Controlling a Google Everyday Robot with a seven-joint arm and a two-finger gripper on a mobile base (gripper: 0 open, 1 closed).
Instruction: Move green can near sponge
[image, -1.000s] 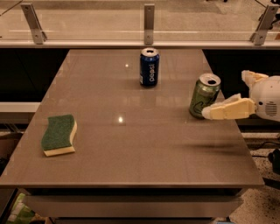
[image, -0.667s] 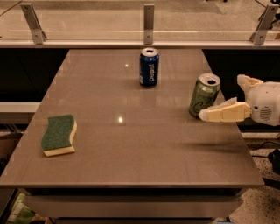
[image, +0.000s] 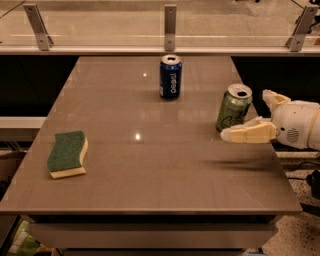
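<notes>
Straddling can (image: 233, 107) from the right with gripper (image: 246, 115) spread; advance further — pinch mid-body, squarely — before carrying toward sponge (image: 67, 153).

— Cans on the counter (image: 150, 170), how many?
— Two: one green can (image: 233, 107), one blue Pepsi can (image: 170, 76).
— Sponges?
— A single sponge (image: 67, 153).
— And the arm?
— One gripper (image: 243, 114), at the counter's right edge beside the green can, its two fingers (image: 247, 134) spread apart.
</notes>
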